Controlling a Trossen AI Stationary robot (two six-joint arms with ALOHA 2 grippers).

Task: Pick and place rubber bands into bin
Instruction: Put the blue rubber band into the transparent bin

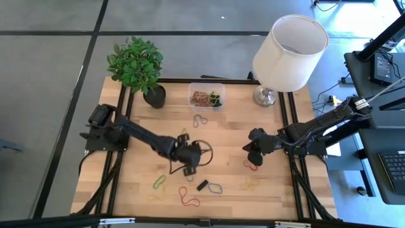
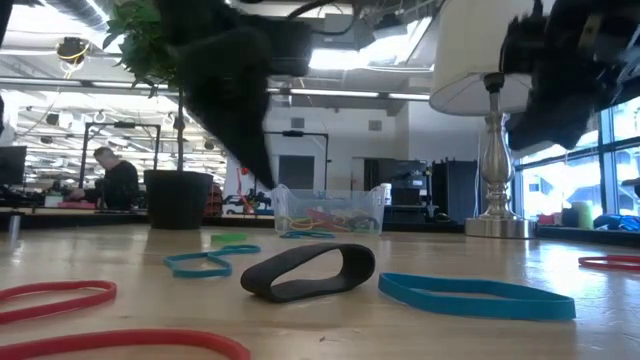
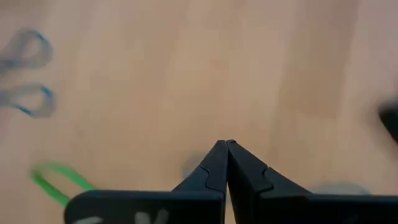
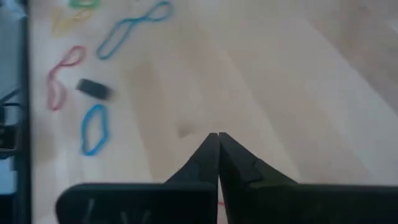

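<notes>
Wood surface: the table (image 1: 142,104) carries loose rubber bands (image 1: 190,201) scattered over its near half, with more already heaped in the bin (image 1: 206,95), which sits at the far edge between the plant pot (image 1: 154,96) and the lamp (image 1: 288,54).
Left gripper: the left gripper (image 3: 226,144) has its 2 fingers pressed tip to tip above bare wood near the table's middle; no band shows between them in its own wrist view.
Right gripper: the right gripper (image 4: 217,135) is likewise closed tip to tip, well above the right side of the table; a thin sliver of red at the base of its fingers may be a band, but this cannot be told.
Risk 1: either pinch may have missed, because these thin, floppy loops lie flat and slip aside easily, so an arm could travel to the bin with nothing.
Risk 2: a loop caught by 1 strand could drop off on the way.
Risk 3: a swing toward the bin could brush the lamp or the pot.
High view only: where both arms, the bin and the scatter lie.
Low view only: the black band (image 2: 308,272) standing on edge as a thick loop, and the bin's clear wall with coloured bands inside.
Wrist views only: the fingertips meeting.
</notes>
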